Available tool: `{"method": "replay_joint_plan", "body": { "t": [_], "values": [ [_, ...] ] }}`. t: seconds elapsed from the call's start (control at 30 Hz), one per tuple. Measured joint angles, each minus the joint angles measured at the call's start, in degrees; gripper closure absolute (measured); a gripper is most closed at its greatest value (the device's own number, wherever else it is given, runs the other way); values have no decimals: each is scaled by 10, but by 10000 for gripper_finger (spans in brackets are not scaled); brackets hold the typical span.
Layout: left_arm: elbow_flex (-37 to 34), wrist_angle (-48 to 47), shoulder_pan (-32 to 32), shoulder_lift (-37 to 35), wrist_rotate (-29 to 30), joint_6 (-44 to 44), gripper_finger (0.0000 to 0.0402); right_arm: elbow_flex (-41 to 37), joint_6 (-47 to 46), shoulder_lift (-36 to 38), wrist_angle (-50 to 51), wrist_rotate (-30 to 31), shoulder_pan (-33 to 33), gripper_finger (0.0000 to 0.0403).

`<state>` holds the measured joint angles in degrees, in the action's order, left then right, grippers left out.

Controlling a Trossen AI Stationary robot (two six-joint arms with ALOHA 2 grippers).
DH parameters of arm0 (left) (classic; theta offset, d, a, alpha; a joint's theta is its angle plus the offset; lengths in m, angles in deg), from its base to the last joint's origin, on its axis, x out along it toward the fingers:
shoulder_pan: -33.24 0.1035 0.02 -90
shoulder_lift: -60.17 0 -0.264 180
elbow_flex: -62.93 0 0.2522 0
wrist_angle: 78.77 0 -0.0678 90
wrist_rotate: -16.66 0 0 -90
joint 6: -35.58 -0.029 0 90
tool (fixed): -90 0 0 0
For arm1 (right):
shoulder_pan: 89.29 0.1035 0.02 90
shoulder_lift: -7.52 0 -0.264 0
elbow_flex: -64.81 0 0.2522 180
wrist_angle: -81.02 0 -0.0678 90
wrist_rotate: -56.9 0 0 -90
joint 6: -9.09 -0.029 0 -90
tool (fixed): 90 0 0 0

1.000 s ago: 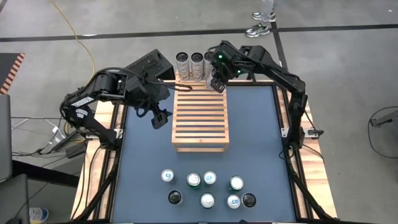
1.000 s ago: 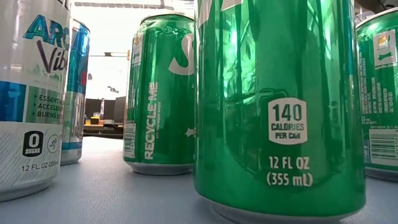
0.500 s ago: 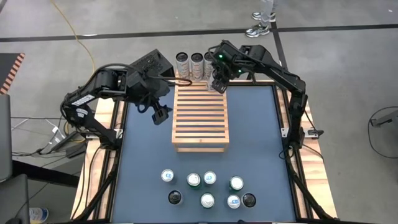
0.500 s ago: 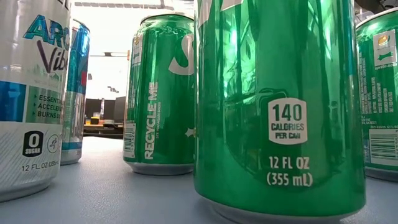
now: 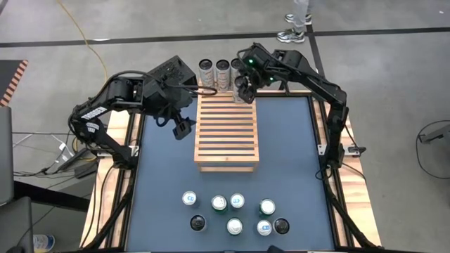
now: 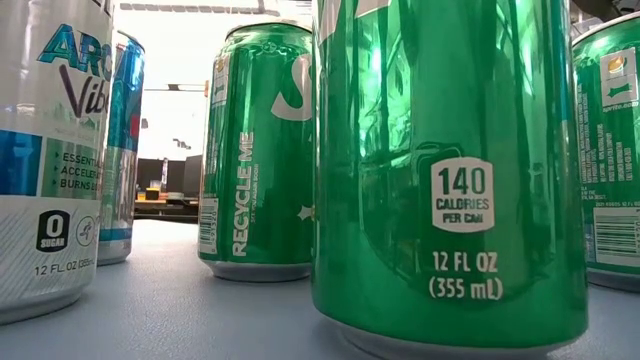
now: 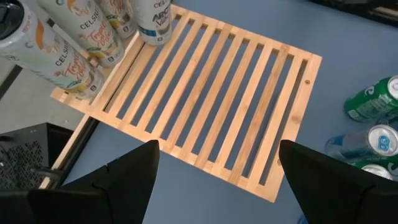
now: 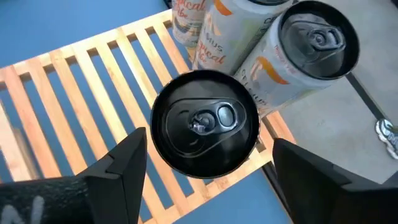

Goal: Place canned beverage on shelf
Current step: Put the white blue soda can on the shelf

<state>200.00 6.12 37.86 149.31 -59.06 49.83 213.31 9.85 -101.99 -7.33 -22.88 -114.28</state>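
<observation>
The shelf (image 5: 226, 133) is a light wooden slatted rack lying mid-table. A black-topped can (image 8: 205, 121) stands upright on its far right corner, the same can (image 7: 155, 22) being white with blue lettering in the left wrist view. My right gripper (image 5: 242, 89) hangs over this can, open, with a finger (image 8: 121, 168) on either side and a gap to the can wall. Three white cans (image 5: 222, 70) stand in a row at the shelf's far edge. My left gripper (image 5: 181, 128) hovers open beside the shelf's left edge, with nothing between its fingers.
Several loose cans (image 5: 234, 213) stand in a cluster near the table's near edge, and the green ones (image 6: 450, 170) fill the low view. Most of the shelf's slats (image 7: 211, 99) are bare. A wooden border (image 5: 118, 183) frames the blue table, and a person's feet (image 5: 295, 24) show beyond the far edge.
My right gripper has opened over the shelf's far right corner and let go of the black-topped can, which stands upright on the slats. Neither arm has moved noticeably otherwise.
</observation>
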Motion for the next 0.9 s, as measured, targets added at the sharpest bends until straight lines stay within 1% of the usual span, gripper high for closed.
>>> {"method": "replay_joint_plan", "body": {
  "t": [0.23,0.63,0.77,0.9],
  "values": [
    [0,4,0,0,0,4,83,0,21,0,-4,3,-7,118],
    [0,4,0,0,1,13,83,2,28,4,-8,3,-10,118],
    [0,4,0,0,15,13,83,2,37,7,-7,4,-10,118],
    [0,4,3,0,16,13,83,2,38,16,-7,3,-14,117]
  ]
}}
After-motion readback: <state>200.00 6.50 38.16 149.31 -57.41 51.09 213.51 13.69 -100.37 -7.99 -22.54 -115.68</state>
